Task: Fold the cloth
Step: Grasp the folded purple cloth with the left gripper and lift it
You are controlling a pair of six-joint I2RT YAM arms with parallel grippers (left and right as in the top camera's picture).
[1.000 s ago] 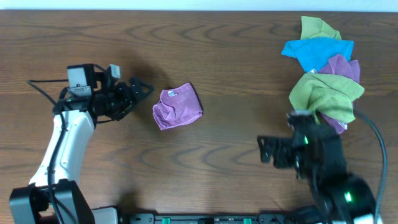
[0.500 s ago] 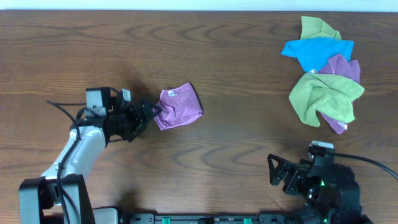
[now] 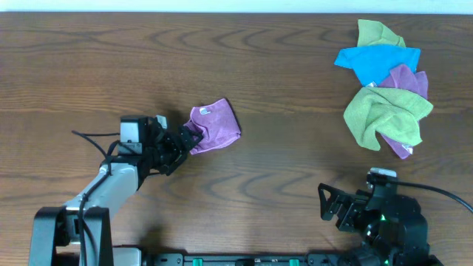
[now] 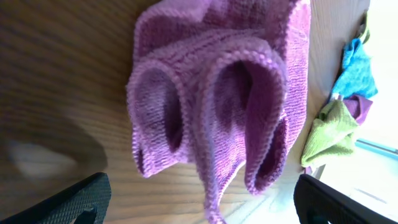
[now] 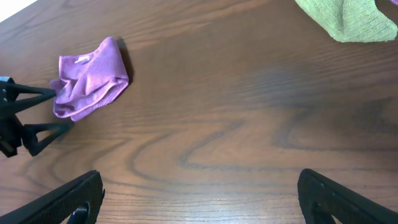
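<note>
The lilac cloth [image 3: 214, 125] lies crumpled in rounded folds on the wooden table, left of centre, with a small white tag [image 3: 205, 111] on top. My left gripper [image 3: 185, 140] is open at the cloth's left edge, its fingertips on either side of the bunched corner. In the left wrist view the cloth [image 4: 217, 93] fills the middle of the frame, and one thin fold hangs down between the wide-apart fingers [image 4: 74, 199]. My right gripper [image 3: 326, 205] is open over bare wood near the front edge, far from the cloth. The right wrist view shows the cloth [image 5: 87, 78] at the far left.
A heap of other cloths sits at the back right: green [image 3: 384, 114], blue [image 3: 377, 60] and another purple one [image 3: 406, 77]. The green one's edge [image 5: 354, 22] shows at the top of the right wrist view. The table's front edge runs just below both arm bases.
My left arm has slid right until its open fingers reached the cloth's left edge. The right arm pulled back toward the front edge, then stayed still. The cloth has not moved.
</note>
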